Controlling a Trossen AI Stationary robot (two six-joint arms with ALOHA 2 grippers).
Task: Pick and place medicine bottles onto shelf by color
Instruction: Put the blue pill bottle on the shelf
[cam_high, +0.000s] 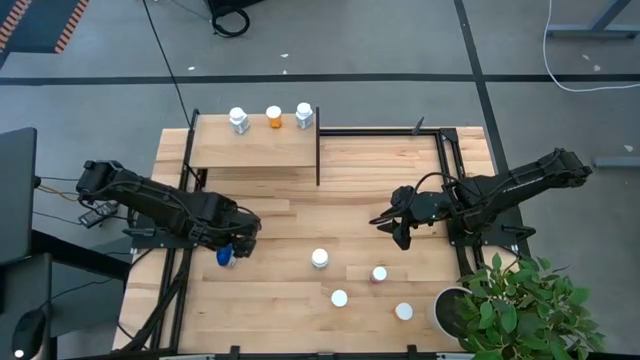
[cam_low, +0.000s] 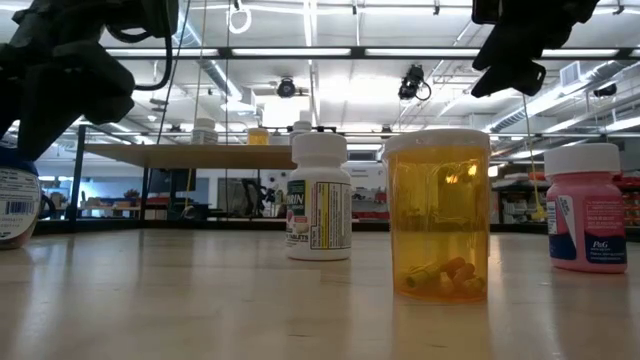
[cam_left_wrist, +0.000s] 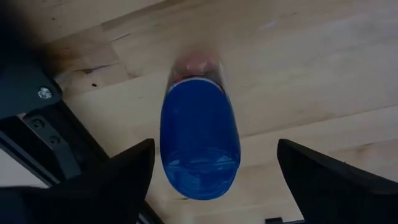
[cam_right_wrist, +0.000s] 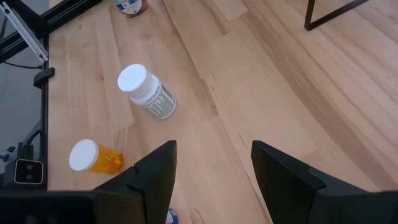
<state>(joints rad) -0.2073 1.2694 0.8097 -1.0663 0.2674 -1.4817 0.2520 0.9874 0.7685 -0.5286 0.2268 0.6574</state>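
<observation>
On the plank table (cam_high: 290, 310), the blue-capped bottle (cam_left_wrist: 200, 140) stands between the left end effector's (cam_left_wrist: 211, 171) spread fingers, seemingly untouched.

Around the wooden table (cam_high: 290, 310) we saw a grey floor (cam_high: 400, 40) crossed by dark lines. A potted plant (cam_high: 525, 305) stood at the table's near right corner, and a white cable (cam_high: 165, 50) trailed across the floor beyond it. Behind the table, long ceiling lights (cam_low: 330, 50) glowed overhead.
</observation>
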